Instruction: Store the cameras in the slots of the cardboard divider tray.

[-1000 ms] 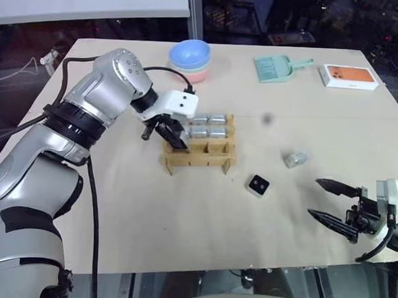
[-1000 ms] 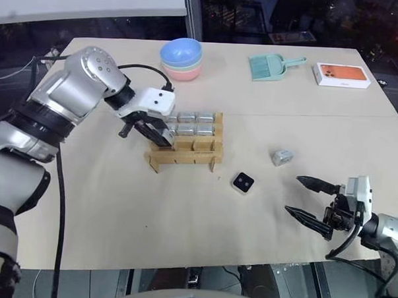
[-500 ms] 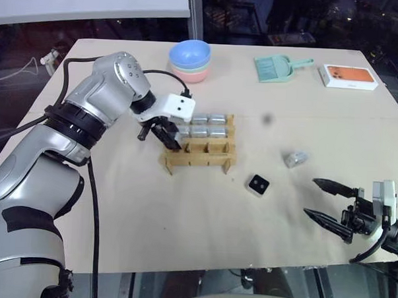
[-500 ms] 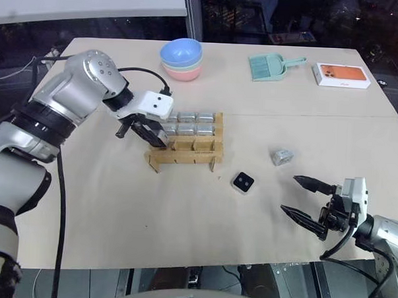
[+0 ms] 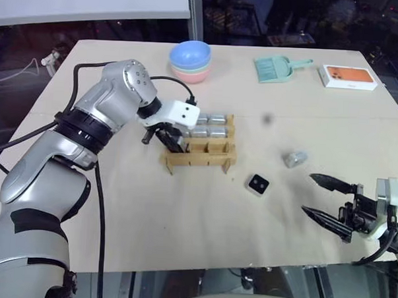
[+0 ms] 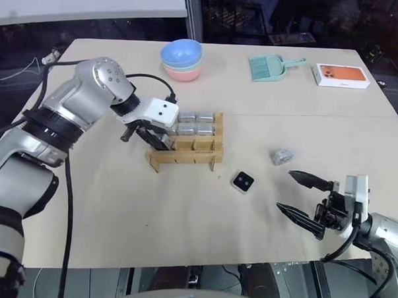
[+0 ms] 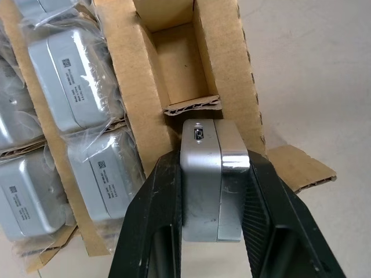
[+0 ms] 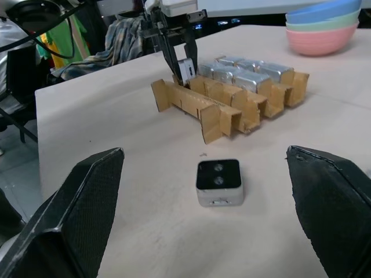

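The cardboard divider tray [image 5: 200,155] lies mid-table, and its far rows hold several silver cameras [image 5: 208,125] wrapped in clear film. My left gripper [image 5: 171,140] points down at the tray's near left corner, shut on one silver-grey camera [image 7: 211,179]. That camera is lowered between the cardboard strips, next to an empty slot [image 7: 177,58]. Another camera [image 5: 258,185] lies loose on the table with its black face up, to the right of the tray. My right gripper [image 5: 327,199] hovers near the table's front right, open and holding nothing. The loose camera [image 8: 218,181] lies ahead of it.
A translucent grey lump [image 5: 295,158] lies right of the tray. At the back stand stacked bowls [image 5: 190,59], a green dustpan [image 5: 276,66] and a white box with an orange top [image 5: 349,76]. The table's front edge runs just below my right gripper.
My right gripper has drifted slightly up and toward the middle, still open. The left gripper has turned a little over the tray's corner, keeping its camera.
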Available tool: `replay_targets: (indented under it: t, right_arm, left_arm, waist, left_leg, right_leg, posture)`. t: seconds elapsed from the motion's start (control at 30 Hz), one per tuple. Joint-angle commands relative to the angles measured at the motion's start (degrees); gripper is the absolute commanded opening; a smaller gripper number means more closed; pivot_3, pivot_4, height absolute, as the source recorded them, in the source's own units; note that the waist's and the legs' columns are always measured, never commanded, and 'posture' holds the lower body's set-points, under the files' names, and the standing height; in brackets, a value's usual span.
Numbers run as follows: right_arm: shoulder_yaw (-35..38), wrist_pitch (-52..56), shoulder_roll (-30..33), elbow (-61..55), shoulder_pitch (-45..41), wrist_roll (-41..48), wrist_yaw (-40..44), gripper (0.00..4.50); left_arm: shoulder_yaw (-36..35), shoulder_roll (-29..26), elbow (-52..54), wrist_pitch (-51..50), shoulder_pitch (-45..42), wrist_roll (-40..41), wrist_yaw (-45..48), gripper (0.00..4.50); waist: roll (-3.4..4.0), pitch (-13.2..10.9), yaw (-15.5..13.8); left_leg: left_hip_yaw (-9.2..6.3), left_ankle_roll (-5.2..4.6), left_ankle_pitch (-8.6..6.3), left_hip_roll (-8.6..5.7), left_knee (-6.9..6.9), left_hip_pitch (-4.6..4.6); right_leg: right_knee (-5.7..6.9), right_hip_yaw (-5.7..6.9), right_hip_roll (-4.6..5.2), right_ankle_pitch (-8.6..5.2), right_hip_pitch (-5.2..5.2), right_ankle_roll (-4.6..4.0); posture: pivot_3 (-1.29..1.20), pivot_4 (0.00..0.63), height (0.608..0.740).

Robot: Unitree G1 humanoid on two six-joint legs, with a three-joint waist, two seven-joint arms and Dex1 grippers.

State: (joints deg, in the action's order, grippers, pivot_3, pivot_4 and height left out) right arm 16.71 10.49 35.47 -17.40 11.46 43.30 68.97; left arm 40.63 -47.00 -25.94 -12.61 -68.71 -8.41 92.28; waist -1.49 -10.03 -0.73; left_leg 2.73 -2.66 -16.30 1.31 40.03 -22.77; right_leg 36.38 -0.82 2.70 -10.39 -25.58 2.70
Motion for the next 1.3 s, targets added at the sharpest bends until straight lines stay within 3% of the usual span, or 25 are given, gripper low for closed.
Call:
replay_targets:
  t: [0.03, 0.53, 0.6, 0.67, 0.77, 0.8, 1.0, 1.1, 1.3]
  right_arm:
    - [0.77, 0.48, 0.50, -2.63, -0.48, 0.71, -1.13, 4.45]
    - [0.42, 1.93, 0.54, -5.09, -0.70, 0.56, -3.74, 4.45]
    - [0.26, 2.05, 0.50, -5.16, -0.95, 0.48, -3.94, 4.50]
    - [0.13, 2.05, 0.51, -5.16, -1.07, 0.38, -4.01, 4.50]
    - [-0.01, 2.08, 0.53, -5.20, -1.18, 0.31, -4.15, 4.50]
    - [-0.05, 2.09, 0.55, -5.19, -1.22, 0.30, -4.17, 4.50]
    - [-0.32, 2.14, 0.88, -4.77, -1.90, -0.05, -4.16, 4.50]
    - [-1.15, 2.57, 1.40, -4.35, -2.08, -1.32, -4.38, 4.50]
    - [-3.34, 4.11, 2.05, -3.05, -3.47, -5.53, -8.01, 4.50]
  left_arm:
    - [-1.03, 0.63, -0.54, -0.34, 0.63, -1.68, 0.22, 0.75]
    - [-4.01, 3.44, -1.48, -3.48, 0.94, -4.02, 0.21, 0.75]
    - [-3.06, 2.21, -0.28, -2.91, 1.13, -2.95, 0.22, 1.77]
    - [-2.44, 0.97, 1.12, -2.27, 1.57, -2.05, 0.22, 2.49]
    - [-5.10, 2.26, 2.58, -6.31, 2.08, -1.37, -0.32, 3.84]
    - [-6.08, 2.98, 2.59, -7.40, 1.96, -1.46, -0.88, 3.99]
    - [-12.32, 1.38, 9.30, -16.06, -0.58, 6.16, 0.22, 3.99]
    - [-14.96, -2.56, 13.90, -21.54, -0.13, 15.75, 0.22, 3.99]
    - [-30.61, -10.58, 26.76, -18.96, 16.55, 34.02, 0.18, 3.99]
  waist:
    - [0.00, 0.00, 0.01]
    - [0.01, 0.03, -0.08]
    - [0.01, 0.03, -0.04]
    - [0.01, 0.02, 0.01]
    - [0.01, 0.02, 0.05]
    - [0.01, 0.02, 0.03]
    - [-0.01, 0.00, 0.04]
    - [-0.01, 0.00, 0.37]
    - [0.13, 0.06, 1.58]
  left_leg:
    - [0.01, -0.01, -0.01, 0.00, 0.08, -0.01]
    - [0.00, -0.03, -0.02, -0.01, 0.32, 0.05]
    - [0.00, -0.03, -0.02, -0.01, 0.31, 0.05]
    - [0.00, -0.03, -0.02, -0.01, 0.31, 0.04]
    - [-0.01, -0.03, -0.02, 0.00, 0.31, 0.03]
    - [-0.01, -0.03, -0.02, 0.00, 0.31, 0.03]
    - [-0.02, -0.05, -0.03, 0.00, 0.33, -0.02]
    - [-0.08, -0.05, -0.03, 0.01, 0.33, -0.02]
    - [-0.18, -0.08, -0.05, 0.05, 0.29, 0.12]
  right_leg:
    - [0.07, -0.01, 0.00, -0.02, 0.01, 0.02]
    - [0.37, -0.05, 0.01, -0.05, 0.02, 0.03]
    - [0.38, -0.05, 0.01, -0.05, 0.02, 0.03]
    - [0.38, -0.06, 0.01, -0.05, 0.00, 0.03]
    - [0.37, -0.08, 0.01, -0.04, -0.01, 0.03]
    - [0.37, -0.08, 0.01, -0.04, -0.01, 0.03]
    - [0.36, -0.04, 0.01, -0.04, -0.02, 0.04]
    - [0.36, -0.07, 0.01, -0.04, -0.04, 0.04]
    - [0.38, -0.18, 0.02, -0.04, -0.05, 0.05]
  posture:
    - [0.00, 0.150, 0.740]
    - [0.00, 0.150, 0.740]
    - [0.00, 0.150, 0.740]
    - [0.00, 0.150, 0.740]
    - [0.00, 0.150, 0.740]
    - [0.00, 0.150, 0.740]
    - [0.00, 0.150, 0.740]
    - [0.00, 0.150, 0.740]
    - [0.00, 0.150, 0.740]
